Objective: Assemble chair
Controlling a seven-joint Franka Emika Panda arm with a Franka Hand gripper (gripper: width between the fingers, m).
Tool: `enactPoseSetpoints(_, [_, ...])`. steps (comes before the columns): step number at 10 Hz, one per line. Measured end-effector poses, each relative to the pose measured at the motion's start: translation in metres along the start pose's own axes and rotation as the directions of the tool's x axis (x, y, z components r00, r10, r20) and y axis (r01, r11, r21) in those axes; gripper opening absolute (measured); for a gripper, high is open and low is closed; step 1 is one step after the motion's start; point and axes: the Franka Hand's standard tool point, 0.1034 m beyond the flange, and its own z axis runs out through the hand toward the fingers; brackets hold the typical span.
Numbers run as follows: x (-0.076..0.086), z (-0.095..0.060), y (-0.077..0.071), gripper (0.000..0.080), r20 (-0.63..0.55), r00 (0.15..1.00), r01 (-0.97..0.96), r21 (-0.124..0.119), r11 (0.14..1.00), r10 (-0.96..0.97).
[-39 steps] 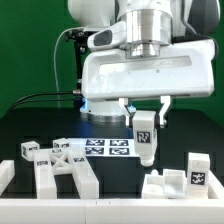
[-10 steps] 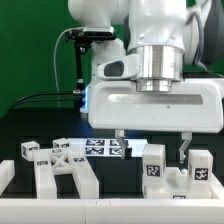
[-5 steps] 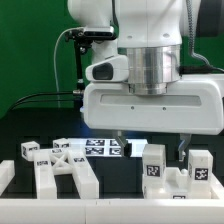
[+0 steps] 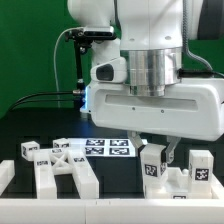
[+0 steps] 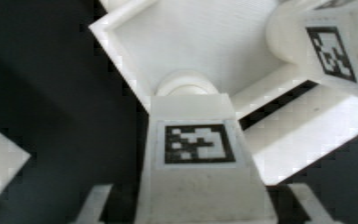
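Observation:
A white chair leg (image 4: 153, 165) with a marker tag stands upright on the white seat piece (image 4: 172, 188) at the exterior view's right. My gripper (image 4: 155, 150) is low over the leg with one finger on each side. In the wrist view the leg (image 5: 197, 140) fills the middle. The fingers (image 5: 103, 203) are closed on its sides, so the gripper is holding it. The seat piece (image 5: 167, 40) lies beneath. A white frame piece (image 4: 62, 172) with tags lies at the exterior view's left.
A tagged white block (image 4: 197, 168) stands just right of the leg, close to my fingers; it also shows in the wrist view (image 5: 330, 45). A small tagged block (image 4: 27, 151) lies at the far left. The marker board (image 4: 108, 149) lies behind.
Since 3.9 s ago the leg has gone from hanging in the air to standing on the seat piece. In the last half second my hand turned about the leg, which turned a little with it.

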Motion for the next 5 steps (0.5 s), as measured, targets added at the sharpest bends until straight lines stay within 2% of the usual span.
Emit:
enactPoseSetpoints(1, [-0.0012,0.0004,-0.0006,0.0284,-0.004,0.995,-0.1,0.001,0.995,0.1])
enactPoseSetpoints(3, [-0.0066,0.0008,-0.0034,0.0284,-0.019,0.93,-0.367,0.001,0.93,0.367])
enactPoseSetpoints(4, [-0.0086,0.001,-0.0046,0.0284,-0.022,0.865,-0.502,0.004,0.865,0.502])
enactPoseSetpoints(5, [-0.0088,0.0012,-0.0062,0.0284,-0.03,0.782,-0.622,0.019,0.783,0.622])
